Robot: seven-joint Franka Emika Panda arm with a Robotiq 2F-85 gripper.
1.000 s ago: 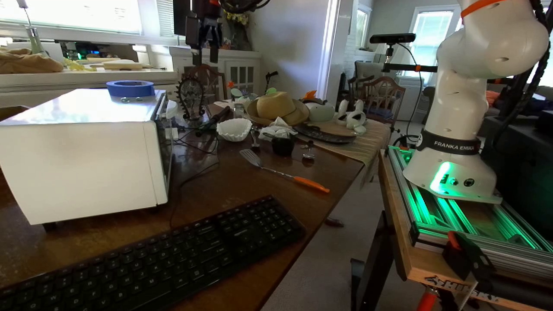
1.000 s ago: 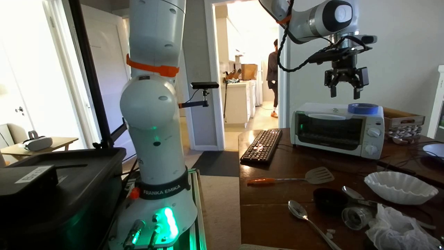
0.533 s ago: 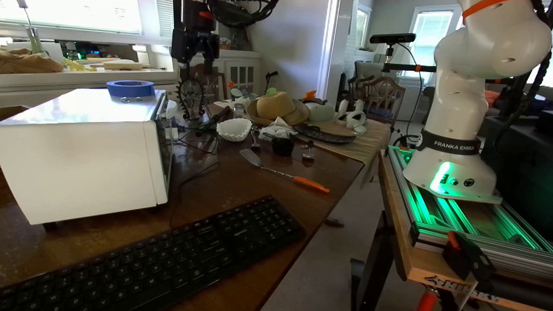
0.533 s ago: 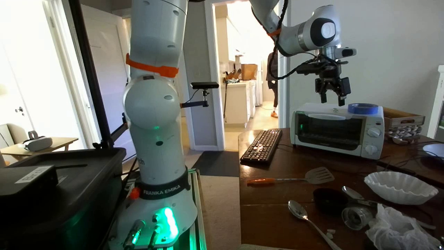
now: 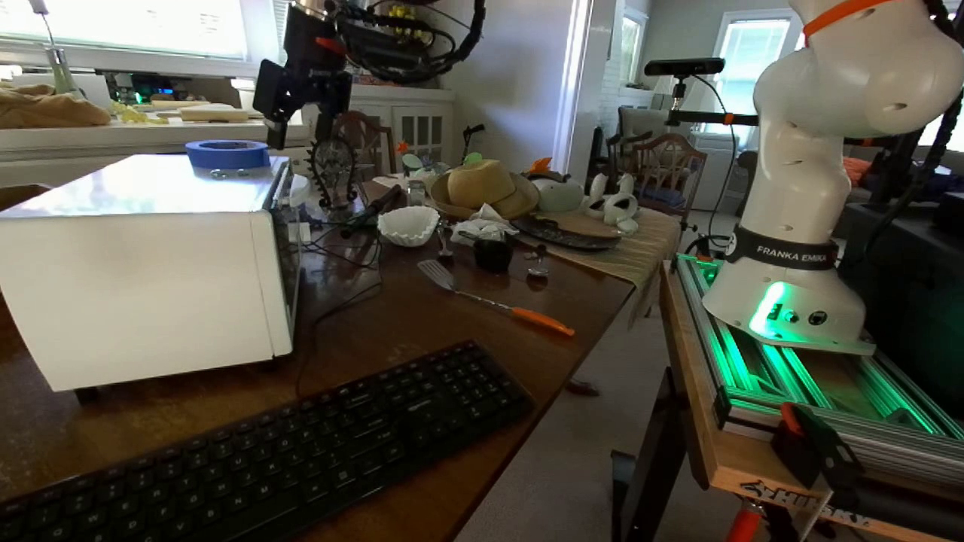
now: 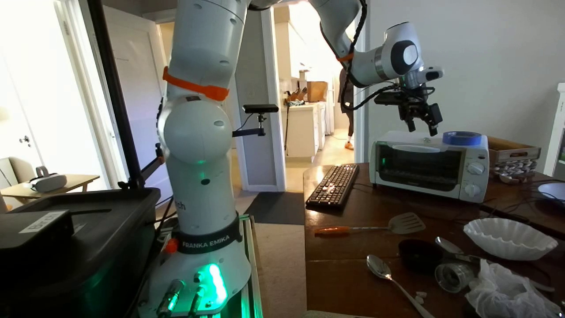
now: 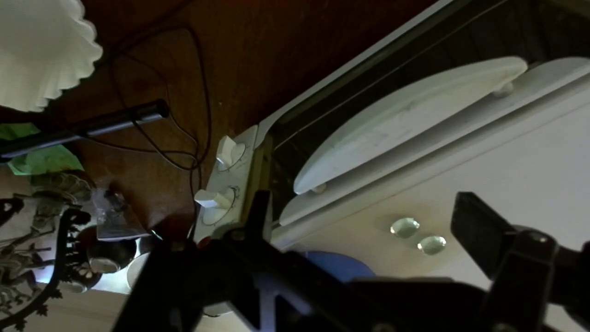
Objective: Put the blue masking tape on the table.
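Nearest in an exterior view, a crumpled white bag or cloth (image 6: 507,289) lies on the brown table (image 6: 335,287). Beside it is a small clear jar (image 6: 454,277); what it holds I cannot tell. Just beyond is a black cup (image 6: 419,255), its inside too dark to make out, and then a white bowl (image 6: 510,240) with a wavy rim. The part of the bowl's inside that the wrist view shows is plain white. Farther back stands a white oven (image 6: 426,170); faint bars show through its dark glass door. Past it is a wooden box (image 6: 514,154) with knobbly sides, its contents hidden.

The blue tape (image 6: 461,140) is a flat ring with its hole facing up. It lies level on top of the oven, near the end with the dials (image 6: 476,168).

The pincer (image 6: 422,130) hangs tilted near the oven's top, released, its jaws spread well apart. In both exterior views the tape lies to one side of the fingertips (image 6: 433,129), near but separate. In the wrist view, two clear glassy lumps (image 7: 432,245) on the oven's top show between the jaws, while just a curve of the tape shows, the rest hidden behind the pincer's dark parts.
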